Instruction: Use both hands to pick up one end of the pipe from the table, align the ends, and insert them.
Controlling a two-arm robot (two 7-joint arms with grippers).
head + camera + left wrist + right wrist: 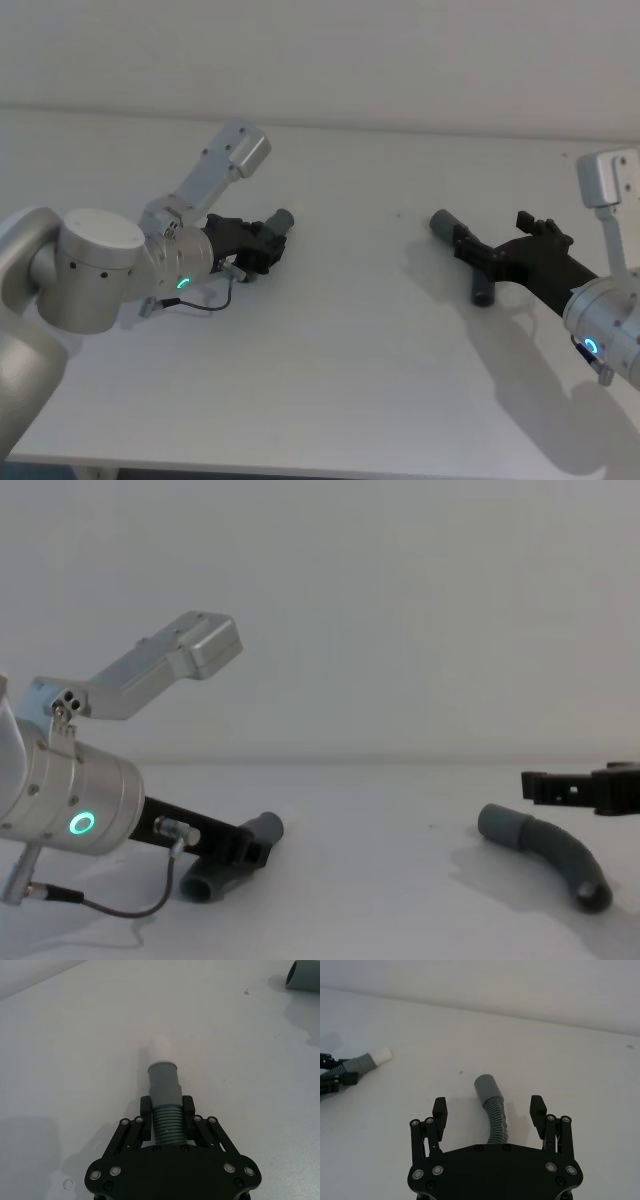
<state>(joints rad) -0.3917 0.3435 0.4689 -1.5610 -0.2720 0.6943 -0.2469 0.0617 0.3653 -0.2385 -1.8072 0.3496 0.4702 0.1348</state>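
Two hose pieces, two tools, one white desk.

A plain matte white desk (350, 400) runs back to a bare pale wall (320, 50). Two short, curved, dark-grey hose pieces sit well apart, one on each side of the robot, each ribbed in the middle and ending in a smooth grey cuff. The left hose piece (165, 1122) has a cuff (164, 1082) with a narrower white tip (162, 1049). The left tool (166, 1105) pinches it across the ribs just behind that cuff, low over the desk's left part. The right hose piece (496, 1120) lies on the desk at the right, its open-mouthed cuff (486, 1087) turned toward the desk's middle. The right tool (489, 1106) is spread wide, one finger on either side of the ribbed stretch, touching neither side.
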